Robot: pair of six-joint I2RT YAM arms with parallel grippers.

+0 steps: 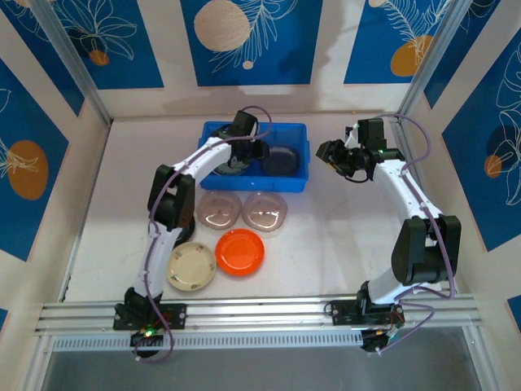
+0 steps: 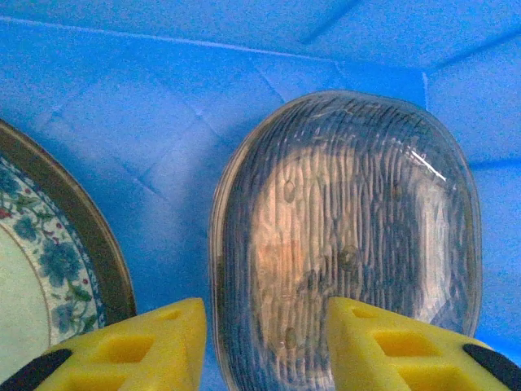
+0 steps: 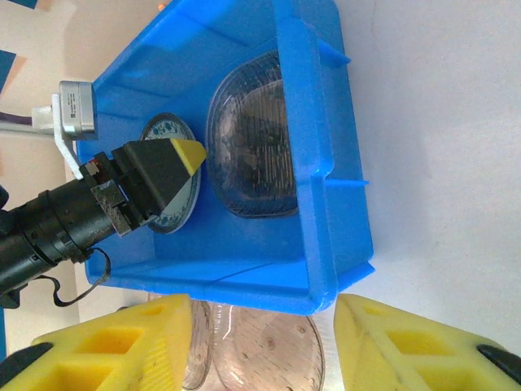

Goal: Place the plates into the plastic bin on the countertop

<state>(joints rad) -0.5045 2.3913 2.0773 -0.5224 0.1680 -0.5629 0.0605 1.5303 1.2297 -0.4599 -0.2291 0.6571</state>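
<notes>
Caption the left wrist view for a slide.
Left gripper open above a smoky plate in the blue bin, beside a patterned plate.

I see two plates lying flat in the blue bin (image 1: 252,186): a smoky grey plate (image 1: 282,160) and a flower-patterned plate (image 2: 49,269). On the white countertop (image 1: 326,244) just in front lie two clear plates (image 1: 218,210), an orange plate (image 1: 240,251) and a cream plate (image 1: 191,266).

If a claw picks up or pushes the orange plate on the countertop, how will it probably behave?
The orange plate looks rigid, so it probably keeps its shape. Its surface seems smooth, so it may slip in a pinch on the rim. Lying flat on the countertop, it would likely slide, not roll.
</notes>
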